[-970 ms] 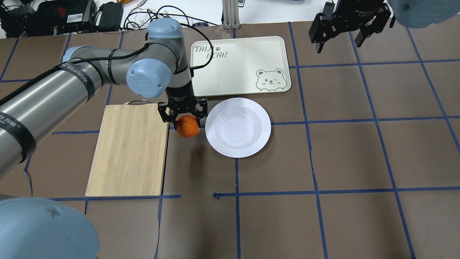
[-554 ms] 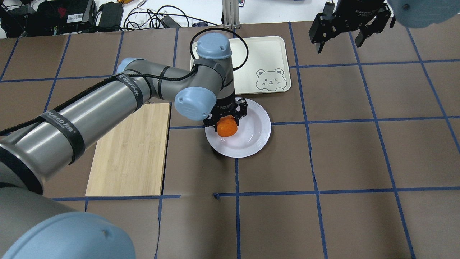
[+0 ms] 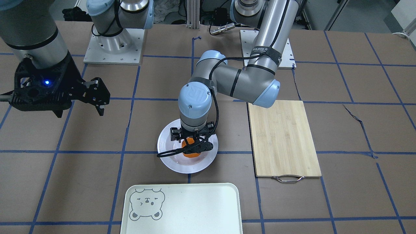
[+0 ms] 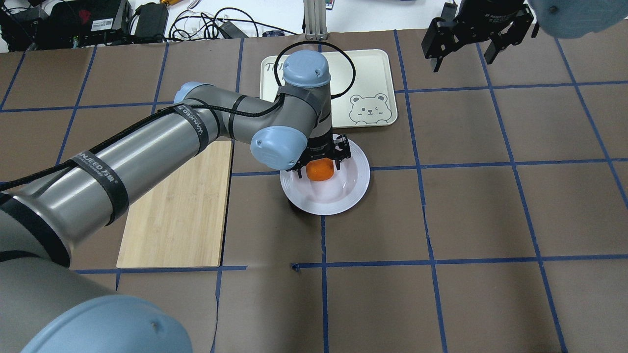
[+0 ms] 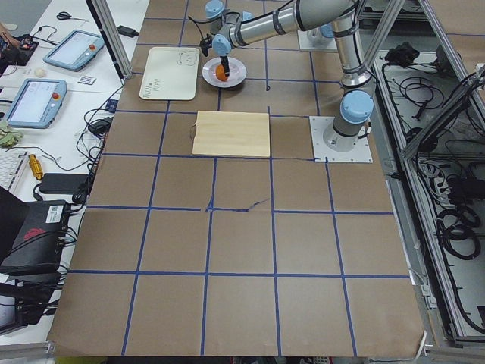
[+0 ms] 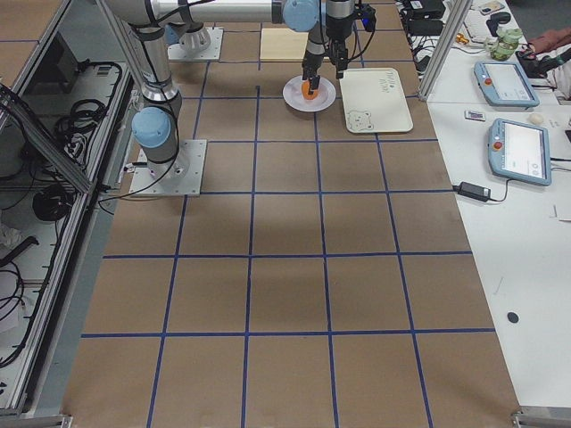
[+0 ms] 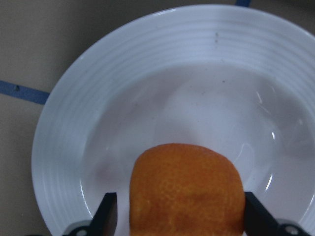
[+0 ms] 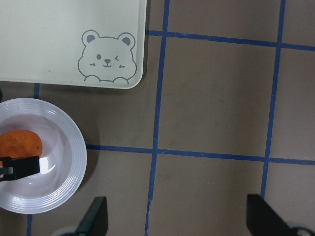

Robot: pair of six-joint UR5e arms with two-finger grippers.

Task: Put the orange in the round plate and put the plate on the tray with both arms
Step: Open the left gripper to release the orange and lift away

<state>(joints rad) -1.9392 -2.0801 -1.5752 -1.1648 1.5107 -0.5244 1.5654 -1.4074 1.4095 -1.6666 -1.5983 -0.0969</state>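
Observation:
My left gripper (image 4: 321, 166) is open around the orange (image 4: 320, 169), which rests in the sunken centre of the white round plate (image 4: 348, 196). The left wrist view shows the orange (image 7: 187, 189) loose between both open fingers, with the round plate (image 7: 98, 113) right below. From the front the orange (image 3: 189, 154) peeks out under the left gripper (image 3: 191, 146), low in the plate (image 3: 172, 162). The cream tray (image 4: 363, 73) with its bear drawing lies just beyond the plate. My right gripper (image 4: 463, 49) hangs open, high at the far right, holding nothing.
A bamboo cutting board (image 4: 176, 206) lies left of the plate, partly under my left arm. Blue tape lines grid the brown table. Cables and boxes crowd the far edge (image 4: 98, 19). In the right wrist view the tray (image 8: 59, 39) and plate (image 8: 64, 182) sit at the left.
My left gripper carried the orange rightwards from beside the cutting board to over the plate's middle and lowered it. The right gripper has stayed still.

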